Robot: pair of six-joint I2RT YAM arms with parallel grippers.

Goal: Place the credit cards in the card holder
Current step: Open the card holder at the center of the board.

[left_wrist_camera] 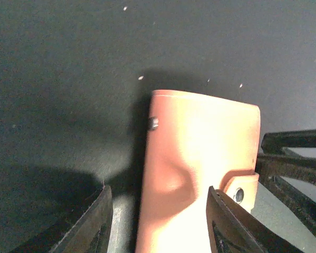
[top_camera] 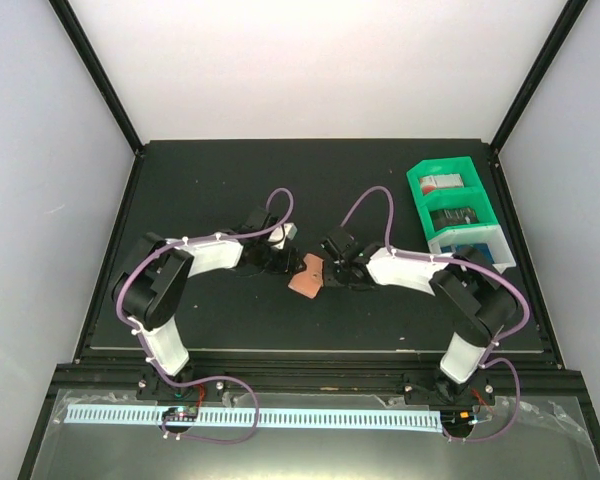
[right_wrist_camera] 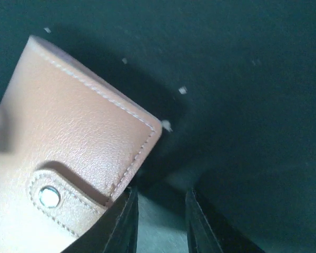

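The salmon-orange card holder [top_camera: 306, 278] lies on the black mat between my two grippers. In the left wrist view the card holder [left_wrist_camera: 200, 158] lies closed, with its snap tab [left_wrist_camera: 241, 191] at the right. My left gripper [left_wrist_camera: 160, 224] is open and straddles its near end; the left finger stands clear of it and the right finger overlaps the tab. My right gripper [right_wrist_camera: 162, 226] has a narrow gap with nothing in it, its left finger against the card holder's corner [right_wrist_camera: 68, 142]. Red-and-white [top_camera: 442, 182], dark [top_camera: 455, 215] and blue [top_camera: 470, 250] credit cards lie in the tray.
The green-and-white compartment tray [top_camera: 416, 190] stands at the back right of the mat. Both arms [top_camera: 210, 255] reach inward to the middle. A white perforated strip [top_camera: 280, 415] runs along the near edge, in front of the arm bases.
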